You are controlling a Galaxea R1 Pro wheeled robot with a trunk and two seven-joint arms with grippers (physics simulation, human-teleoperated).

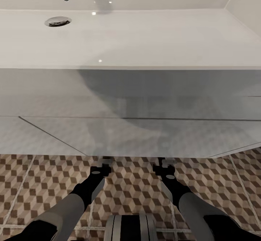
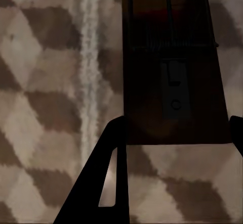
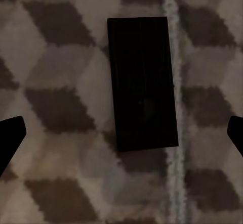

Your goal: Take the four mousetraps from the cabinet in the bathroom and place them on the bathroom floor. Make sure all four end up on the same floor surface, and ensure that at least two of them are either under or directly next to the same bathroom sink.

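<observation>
Now you are reaching both arms under the white sink [image 1: 130,41], so the traps land beneath it. Your left gripper [image 2: 174,173] is holding a mousetrap [image 2: 172,67]; your right gripper [image 3: 121,138], wide, is hanging above another mousetrap [image 3: 142,83] lying on the cube-patterned floor [image 3: 55,57].

Through the left wrist camera I see a mousetrap [image 2: 172,77] held above the bathroom floor [image 2: 45,107], a dark brown board in shadow with thin wire parts and a spring coil across its middle and a small grey metal plate below that. My left gripper [image 2: 174,158] grips it with the jaws closed on its sides, one finger [image 2: 101,183] dark at the board's near corner and the other just showing at the frame edge. A pale grout line [image 2: 90,57] runs beside the trap.
</observation>
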